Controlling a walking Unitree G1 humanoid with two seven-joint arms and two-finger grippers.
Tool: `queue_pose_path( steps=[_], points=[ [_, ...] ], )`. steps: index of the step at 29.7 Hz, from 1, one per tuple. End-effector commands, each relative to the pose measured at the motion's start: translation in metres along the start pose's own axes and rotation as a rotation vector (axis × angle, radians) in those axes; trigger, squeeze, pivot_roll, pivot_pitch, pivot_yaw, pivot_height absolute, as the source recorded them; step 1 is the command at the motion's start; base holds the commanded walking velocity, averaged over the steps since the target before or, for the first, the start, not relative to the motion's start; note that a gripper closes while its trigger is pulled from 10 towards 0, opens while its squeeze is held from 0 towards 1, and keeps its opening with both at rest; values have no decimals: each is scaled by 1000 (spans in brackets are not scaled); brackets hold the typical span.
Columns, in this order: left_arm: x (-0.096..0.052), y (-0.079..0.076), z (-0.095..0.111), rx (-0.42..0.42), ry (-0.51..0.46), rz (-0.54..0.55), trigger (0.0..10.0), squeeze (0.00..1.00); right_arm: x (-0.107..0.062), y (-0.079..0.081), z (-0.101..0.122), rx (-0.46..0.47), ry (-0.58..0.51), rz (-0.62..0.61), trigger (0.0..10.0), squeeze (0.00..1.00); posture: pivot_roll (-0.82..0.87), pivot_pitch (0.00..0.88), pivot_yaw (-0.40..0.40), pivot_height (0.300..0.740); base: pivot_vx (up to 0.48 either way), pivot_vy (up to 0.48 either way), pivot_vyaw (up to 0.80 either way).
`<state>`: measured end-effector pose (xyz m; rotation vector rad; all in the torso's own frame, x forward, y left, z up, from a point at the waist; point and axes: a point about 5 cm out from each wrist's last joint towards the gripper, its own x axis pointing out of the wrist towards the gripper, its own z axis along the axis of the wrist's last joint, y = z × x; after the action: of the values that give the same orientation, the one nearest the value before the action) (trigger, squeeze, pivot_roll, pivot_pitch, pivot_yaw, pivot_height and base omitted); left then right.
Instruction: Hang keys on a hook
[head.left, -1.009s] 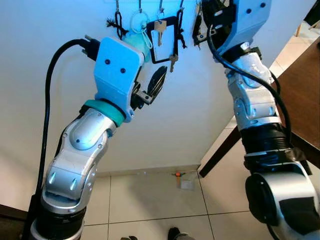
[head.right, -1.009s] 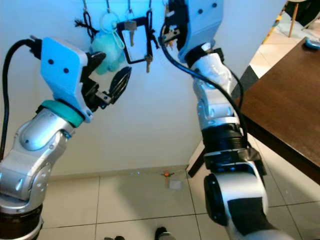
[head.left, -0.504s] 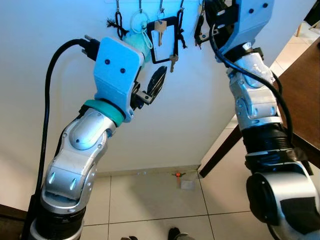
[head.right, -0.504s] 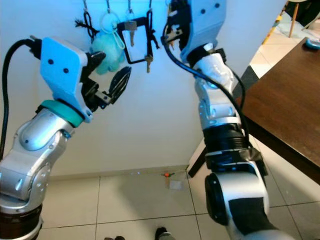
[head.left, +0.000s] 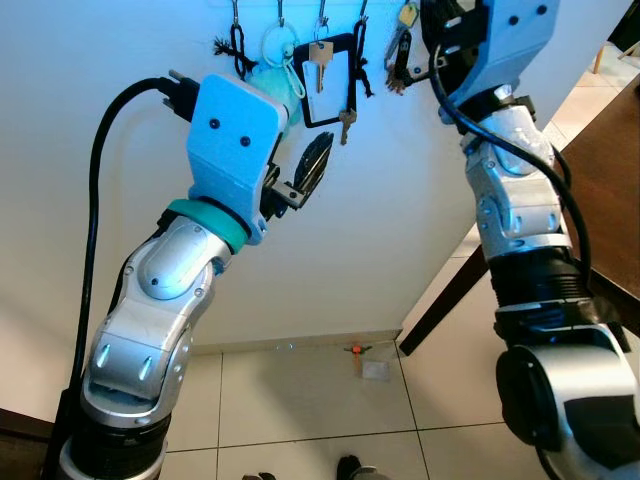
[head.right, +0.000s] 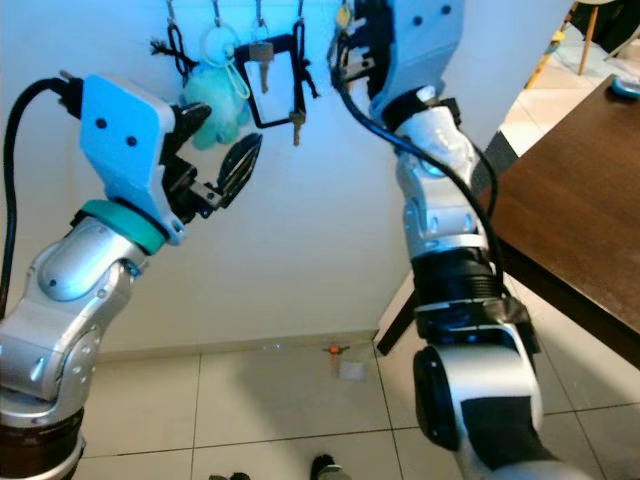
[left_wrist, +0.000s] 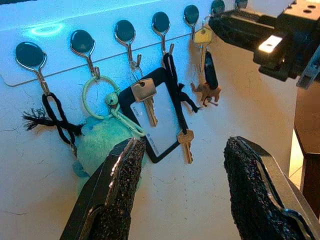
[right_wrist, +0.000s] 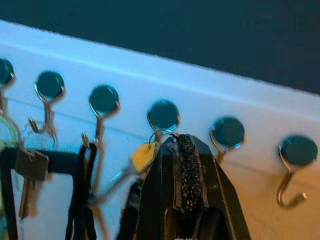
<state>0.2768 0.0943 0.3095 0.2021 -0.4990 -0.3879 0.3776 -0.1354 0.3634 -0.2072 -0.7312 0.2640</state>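
Overhead, white wall (head.left: 400, 200), hook rail (left_wrist: 100, 30), tiled floor (head.left: 300, 400)

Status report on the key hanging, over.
Right gripper shut, up at a hook on the rack. Yellow-tagged keys hang from that gripper. Left gripper open, held back. Nothing in the way.

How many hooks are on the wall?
7, in one row on the rack: four hooks with things hanging, then three bare hooks. More may hide past the edges.
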Motion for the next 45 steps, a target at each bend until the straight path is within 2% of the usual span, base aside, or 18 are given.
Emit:
queue_pose_path(
  steps=[1,9,18,28,29,34,35,36,37,45],
  points=[
    [0,1,-1,9,-1,0,10000,0,-3,-4,-3,31,16,-20,10000,0,-2,127,92,740,0,0,0],
    [1,2,-1,10,1,3,10000,0,-3,-2,-6,49,29,-13,10000,0,1,133,92,740,0,0,0],
    [1,2,-1,8,0,3,10000,0,-9,15,-11,14,52,138,10000,0,-2,136,93,740,0,0,0],
    [1,2,0,7,0,2,10000,0,-11,17,-11,-24,59,177,10000,0,-3,138,93,740,0,0,0],
    [1,2,-1,7,1,3,10000,0,-10,15,-11,-21,57,166,10000,1000,-2,138,93,740,0,0,0],
    [0,2,-1,7,3,3,10000,0,-10,15,-11,-9,53,171,10000,1000,-2,140,93,740,0,0,0],
    [0,2,-1,7,3,3,10000,0,-11,16,-11,2,53,184,10000,541,-2,140,93,740,0,0,0],
    [0,2,-1,7,3,3,10000,0,-11,16,-11,2,53,184,10000,541,-2,140,93,740,0,0,0],
    [0,2,-1,7,4,3,10000,0,-12,17,-11,7,50,196,10000,0,-2,141,92,740,0,0,0],
    [0,1,-2,5,5,1,10000,0,-22,20,-5,81,1,231,10000,0,-5,142,94,740,0,0,0]
  ],
)
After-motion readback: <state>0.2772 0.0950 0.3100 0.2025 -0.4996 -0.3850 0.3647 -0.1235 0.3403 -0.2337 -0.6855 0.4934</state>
